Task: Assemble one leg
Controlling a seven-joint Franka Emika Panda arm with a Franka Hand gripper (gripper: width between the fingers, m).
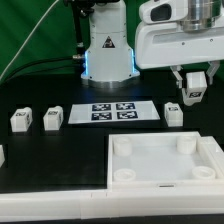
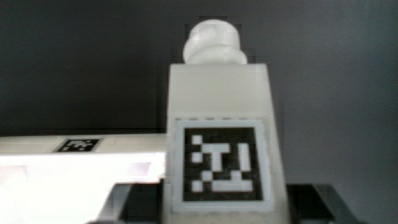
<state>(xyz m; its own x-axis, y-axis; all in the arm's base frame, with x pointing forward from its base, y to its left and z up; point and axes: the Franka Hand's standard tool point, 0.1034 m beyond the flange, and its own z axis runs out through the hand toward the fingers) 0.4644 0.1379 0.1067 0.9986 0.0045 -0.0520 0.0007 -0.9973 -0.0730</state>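
Note:
In the wrist view a leg [image 2: 221, 110], a white block with a black-and-white tag on its face and a rounded peg at its far end, sits between my two dark fingers [image 2: 139, 203]. My gripper [image 2: 222, 205] is shut on this leg. In the exterior view the gripper [image 1: 194, 90] hangs above the table at the exterior view's right, behind the white tray [image 1: 165, 178]. The held leg hangs in clear sight below the fingers there. Another leg [image 1: 174, 113] stands on the table just below and beside the gripper.
Two more legs [image 1: 20, 120] [image 1: 52, 118] stand at the exterior view's left, and a further white part [image 1: 2, 155] shows at the left edge. The marker board [image 1: 112, 111] lies in the middle. The robot base [image 1: 107, 50] stands behind it.

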